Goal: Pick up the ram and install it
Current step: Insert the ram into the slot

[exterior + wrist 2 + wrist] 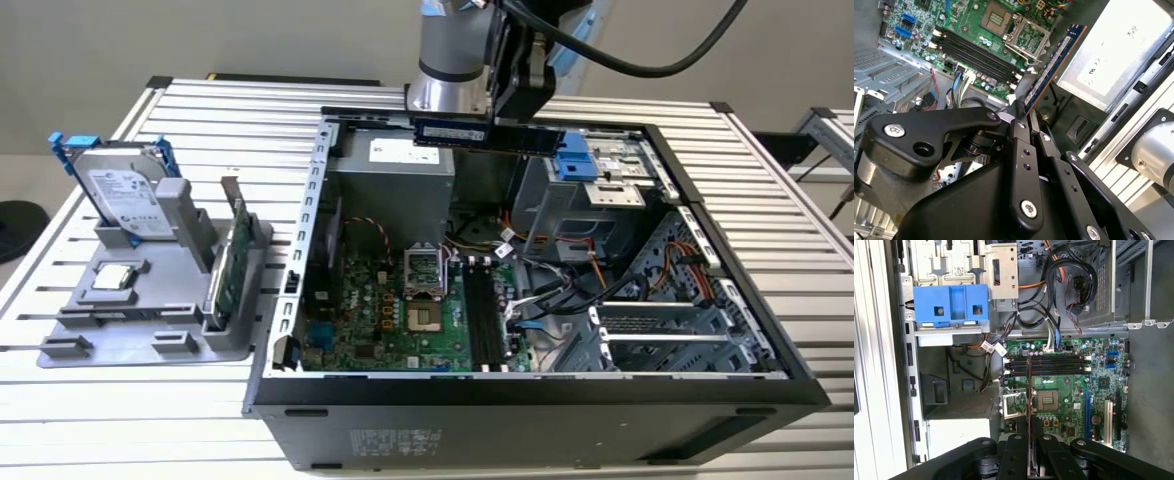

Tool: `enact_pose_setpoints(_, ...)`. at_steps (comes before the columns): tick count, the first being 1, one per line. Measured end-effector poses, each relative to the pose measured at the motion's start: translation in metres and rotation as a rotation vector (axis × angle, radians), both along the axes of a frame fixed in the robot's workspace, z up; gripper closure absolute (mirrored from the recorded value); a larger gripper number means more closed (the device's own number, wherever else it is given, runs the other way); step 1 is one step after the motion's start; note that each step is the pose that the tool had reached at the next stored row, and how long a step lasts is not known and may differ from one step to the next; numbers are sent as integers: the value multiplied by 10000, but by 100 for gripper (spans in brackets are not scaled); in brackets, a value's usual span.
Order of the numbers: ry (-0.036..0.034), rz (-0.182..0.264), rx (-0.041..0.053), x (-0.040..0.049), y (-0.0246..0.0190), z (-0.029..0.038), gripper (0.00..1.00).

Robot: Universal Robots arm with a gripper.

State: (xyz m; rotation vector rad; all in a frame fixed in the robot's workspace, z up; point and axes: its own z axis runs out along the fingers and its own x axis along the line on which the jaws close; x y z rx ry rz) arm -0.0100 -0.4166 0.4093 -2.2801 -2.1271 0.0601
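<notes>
Blue flat ram stick point(483, 133), black chips, white sticker: pinched across its faces by your closed black hand point(518, 118), held level above the open black computer case point(534, 390). Judged light, stiff, fragile; hold by upper edge, clear of chips and contacts.

Mostly matt metal and plastic, with some glossy circuit board.
The tool point(1021, 114) is matt black with bright steel screw heads, and the ram point(1054, 65) is a smooth blue board. The computer case point(534, 395) is smooth black outside and bare grey sheet metal inside, around a glossy green motherboard point(387, 310). The bench point(200, 100) is ribbed silvery metal, the rack point(147, 300) matt grey plastic, and the hard drive point(127, 195) silvery metal.
</notes>
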Motion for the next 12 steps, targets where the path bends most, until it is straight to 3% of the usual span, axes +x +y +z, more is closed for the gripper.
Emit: enact_pose_setpoints(12,1,-534,-1,14,2,-43,100)
